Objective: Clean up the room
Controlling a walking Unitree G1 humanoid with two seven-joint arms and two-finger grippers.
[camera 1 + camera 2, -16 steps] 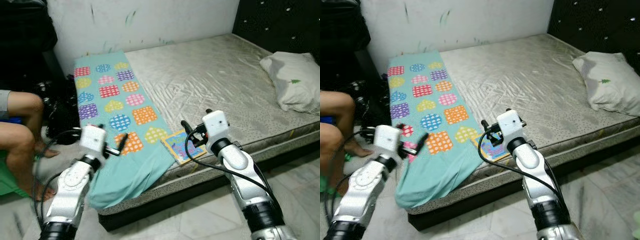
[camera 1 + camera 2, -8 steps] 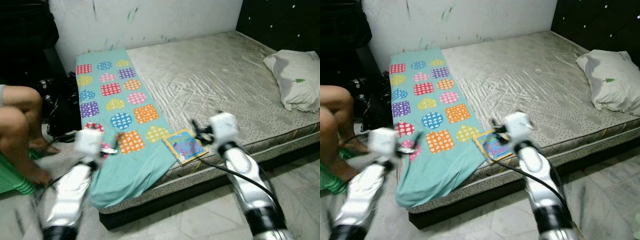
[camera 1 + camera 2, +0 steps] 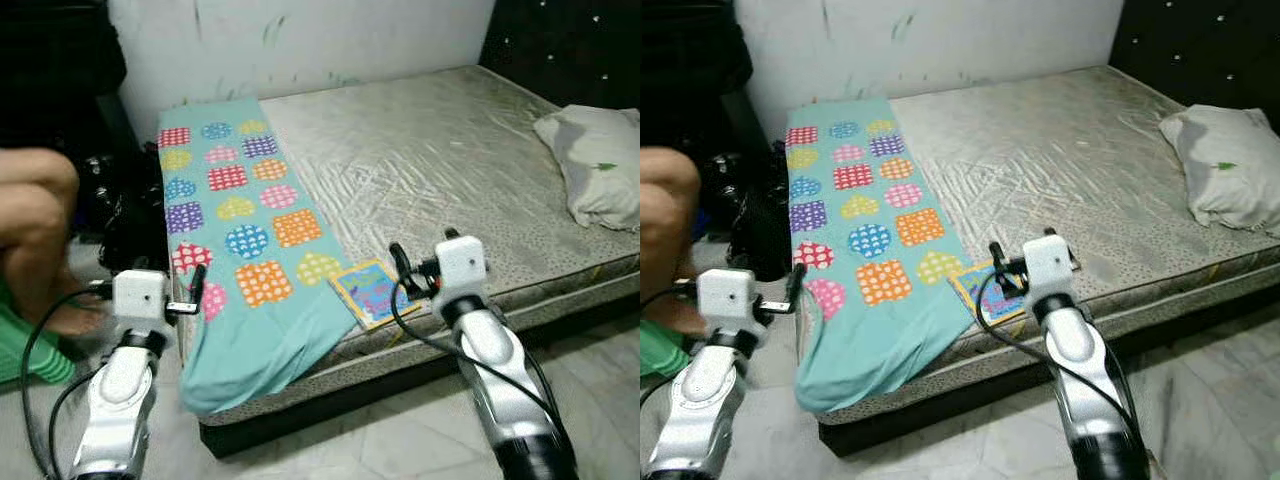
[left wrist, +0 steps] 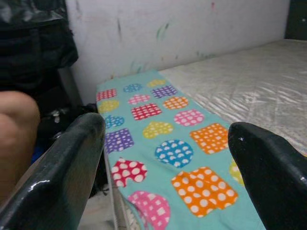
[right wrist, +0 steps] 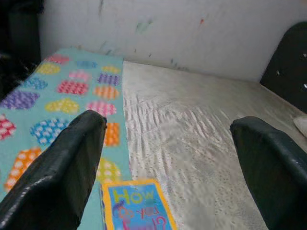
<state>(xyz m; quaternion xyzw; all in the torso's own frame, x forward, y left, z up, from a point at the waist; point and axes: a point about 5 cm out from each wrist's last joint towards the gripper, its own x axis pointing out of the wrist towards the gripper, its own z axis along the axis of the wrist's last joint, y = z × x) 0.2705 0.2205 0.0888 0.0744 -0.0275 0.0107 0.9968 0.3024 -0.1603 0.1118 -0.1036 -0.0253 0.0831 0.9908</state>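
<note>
Left eye view shows us a bare mattress (image 3: 440,150) on a low bed, with a teal blanket (image 3: 240,230) patterned in bright dotted shapes laid along its left side and hanging over the near edge. Just right of the blanket's lower part, at the near edge of the mattress, lies a colourful children's book (image 3: 372,293); in our right wrist view its blue cover (image 5: 136,206) reads "How". A white pillow (image 3: 598,165) sits at the far right by the dark headboard (image 3: 560,45).

Our left gripper (image 3: 197,290) hangs off the left side of the bed, near the blanket's draped edge, fingers spread wide apart with nothing between them; our left wrist view looks up the blanket (image 4: 163,139) between the two black fingers (image 4: 62,167). Our right gripper (image 3: 415,270) hovers just right of the book, above the near edge, fingers likewise wide apart and holding nothing.

A person's bare knee (image 3: 35,205) shows at the far left, beside dark bags (image 3: 125,215) on the floor.
</note>
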